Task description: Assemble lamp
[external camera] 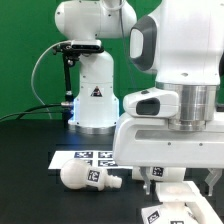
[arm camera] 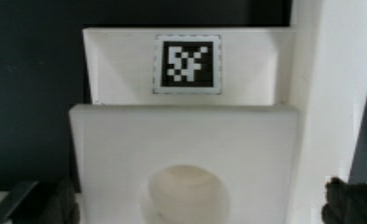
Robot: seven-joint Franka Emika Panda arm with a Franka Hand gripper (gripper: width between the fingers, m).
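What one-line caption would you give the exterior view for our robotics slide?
Panda end effector hangs over the lamp shade; the bulb lies beside the marker board.

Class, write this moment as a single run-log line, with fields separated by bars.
gripper: open, over shade, a finger each side | bulb: lying on table by marker board | shade: lying on its side under gripper
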